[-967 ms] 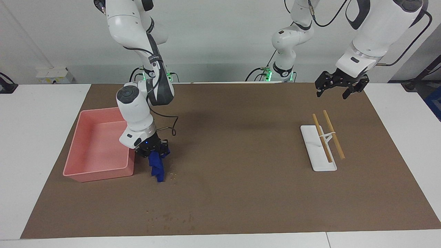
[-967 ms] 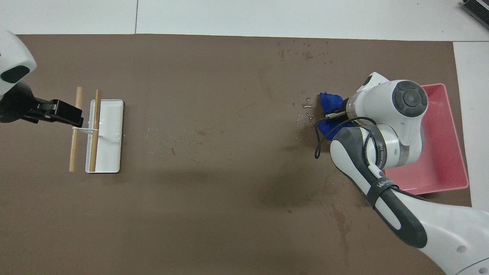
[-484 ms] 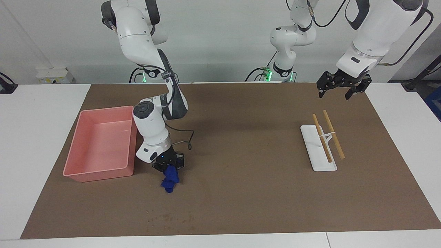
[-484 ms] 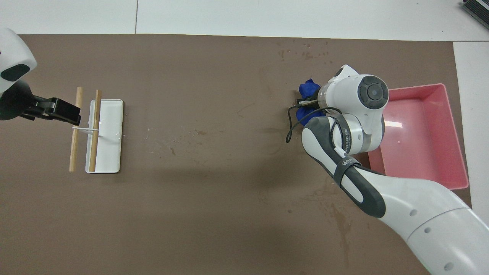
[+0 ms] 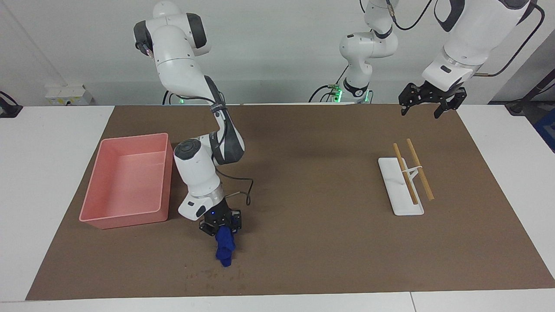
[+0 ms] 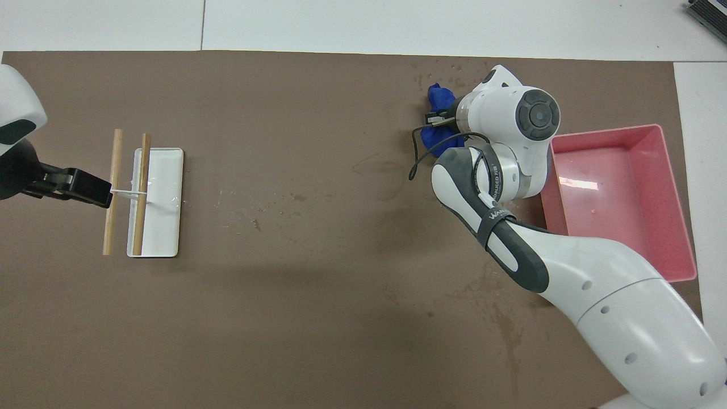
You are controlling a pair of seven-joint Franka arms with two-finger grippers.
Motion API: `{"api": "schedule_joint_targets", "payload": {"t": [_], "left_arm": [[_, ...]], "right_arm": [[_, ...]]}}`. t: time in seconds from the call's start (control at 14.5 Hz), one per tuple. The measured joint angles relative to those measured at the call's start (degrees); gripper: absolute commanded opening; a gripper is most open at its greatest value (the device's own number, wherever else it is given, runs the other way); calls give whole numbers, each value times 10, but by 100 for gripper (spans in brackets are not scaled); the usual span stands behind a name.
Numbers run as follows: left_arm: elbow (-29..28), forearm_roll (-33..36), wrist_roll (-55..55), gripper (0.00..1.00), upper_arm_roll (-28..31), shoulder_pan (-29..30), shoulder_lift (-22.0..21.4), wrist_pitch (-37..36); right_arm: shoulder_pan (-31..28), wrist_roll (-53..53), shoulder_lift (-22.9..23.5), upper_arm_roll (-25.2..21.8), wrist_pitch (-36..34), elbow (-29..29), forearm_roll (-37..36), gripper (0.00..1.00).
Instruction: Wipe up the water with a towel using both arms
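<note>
While the right gripper (image 5: 220, 226) is clamped tight on the small deep-blue cloth towel (image 5: 225, 249), you have the cloth hanging from the fingertips with its lower end on or just above the brown table mat (image 5: 303, 251); contact cannot be confirmed from the facing view. The towel sits farther from the robots than the pink rectangular plastic tray (image 5: 123, 216), toward the right arm's end of the table. Just beside its lower end, farther still from the robots, lies a scatter of small marks and droplets (image 5: 212, 274) near the mat's edge; I judge that the water to be wiped is among them, though drops and stains cannot be told apart.

For a sound stroke, bring the wrist low enough that a fold of cloth presses flat, not just the tip. Drag slowly across the whole patch and stop short of the mat's edge.

Your left gripper (image 5: 427, 103) waits raised, fingers spread and empty, over the mat, well in from the edge nearest the robots. Below it, a white oblong tray (image 5: 392, 190) carries two wooden sticks (image 5: 418, 169). Keep it clear until needed.
</note>
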Motion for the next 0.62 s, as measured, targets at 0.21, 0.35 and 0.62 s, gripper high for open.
{"api": "schedule_joint_targets", "payload": {"t": [0.21,0.35,0.62], "left_arm": [[-20,-9,1,100,2,0,-9,13],[-29,-26,1,100,9,2,-12,29],[-30,-32,5,100,13,5,-15,44]], "right_arm": [[0,-13,13,1,0,24,-20,0],[-3,-28,17,1,0,20,-31,0],[-7,-45,22,0,6,3,-32,0]]}}
